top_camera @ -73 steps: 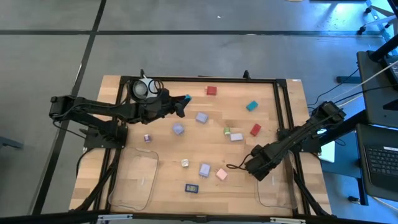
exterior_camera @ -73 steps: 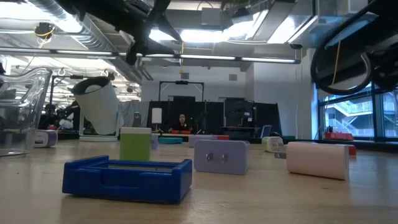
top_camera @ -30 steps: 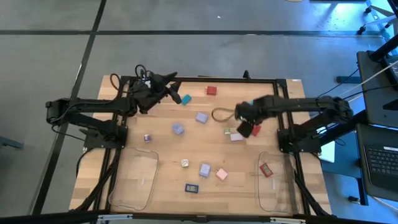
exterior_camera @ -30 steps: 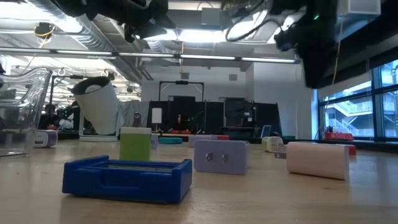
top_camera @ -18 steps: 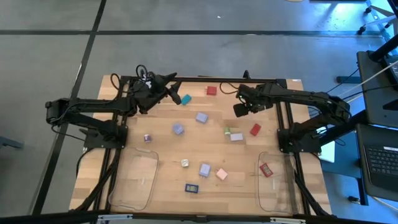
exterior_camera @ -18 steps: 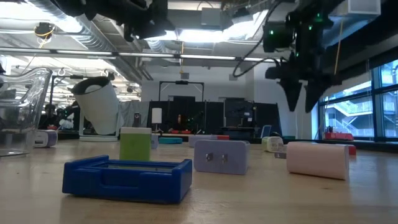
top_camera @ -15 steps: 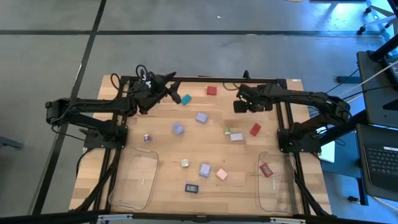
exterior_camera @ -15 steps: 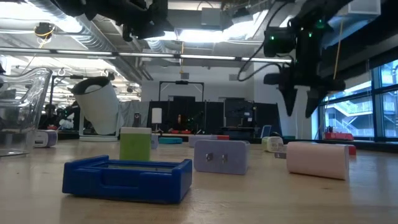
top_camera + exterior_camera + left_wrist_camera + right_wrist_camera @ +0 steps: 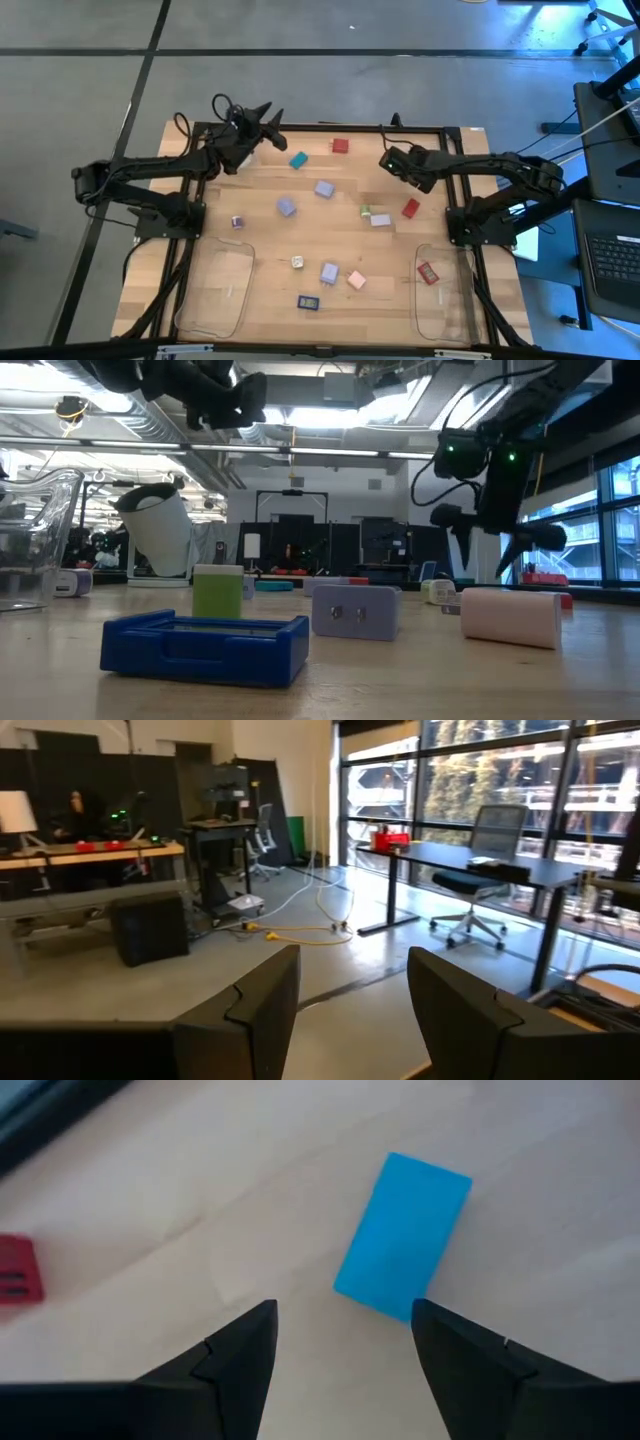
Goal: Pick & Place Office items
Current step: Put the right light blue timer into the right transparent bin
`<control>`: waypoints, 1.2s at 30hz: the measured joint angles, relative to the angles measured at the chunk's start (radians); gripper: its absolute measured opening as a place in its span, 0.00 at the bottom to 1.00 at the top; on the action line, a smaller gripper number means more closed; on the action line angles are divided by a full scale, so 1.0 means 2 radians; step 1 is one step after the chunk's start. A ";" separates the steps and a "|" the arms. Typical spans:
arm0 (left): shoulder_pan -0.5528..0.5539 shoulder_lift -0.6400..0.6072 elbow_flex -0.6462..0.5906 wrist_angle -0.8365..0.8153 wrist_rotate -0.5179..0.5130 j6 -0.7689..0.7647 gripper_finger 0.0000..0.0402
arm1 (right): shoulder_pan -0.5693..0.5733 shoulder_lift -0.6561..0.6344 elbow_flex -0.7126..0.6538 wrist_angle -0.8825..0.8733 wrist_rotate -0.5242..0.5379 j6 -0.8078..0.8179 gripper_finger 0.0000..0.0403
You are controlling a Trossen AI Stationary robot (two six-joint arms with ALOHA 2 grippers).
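Small office items lie scattered on the table: red block (image 9: 340, 146), teal block (image 9: 298, 159), lavender blocks (image 9: 324, 188) (image 9: 286, 207), red piece (image 9: 410, 208), pink block (image 9: 356, 280), dark blue piece (image 9: 308, 301) (image 9: 205, 647). My right gripper (image 9: 393, 162) (image 9: 340, 1315) hovers open over a second teal block (image 9: 404, 1265). That block lies flat just ahead of the fingertips, and the gripper hides it in the high view. My left gripper (image 9: 262, 118) (image 9: 350, 1010) is open and raised above the table's far left corner. It faces out into the room and holds nothing.
Two clear trays sit at the near edge: left tray (image 9: 215, 290) and right tray (image 9: 440, 300), with a red piece (image 9: 427, 272) inside the right one. A white round object (image 9: 160, 530) stands far left. A dark frame (image 9: 452, 180) borders the table.
My right gripper moved from above the red piece mid-table toward the far edge, turned about and came over the teal block. My left gripper rose a little, shifted toward the far edge and tipped outward. No item moved.
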 joint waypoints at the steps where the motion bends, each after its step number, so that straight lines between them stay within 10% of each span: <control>1: 0.004 0.000 0.000 0.000 0.000 0.000 0.45 | -0.002 0.000 -0.007 0.006 0.005 0.009 0.58; 10: 0.020 0.000 0.000 0.000 0.009 0.000 0.45 | -0.025 0.000 -0.040 0.023 0.024 0.089 0.58; 36: 0.020 0.000 0.000 -0.030 0.009 0.000 0.45 | -0.065 -0.001 -0.043 0.099 0.002 -0.052 0.73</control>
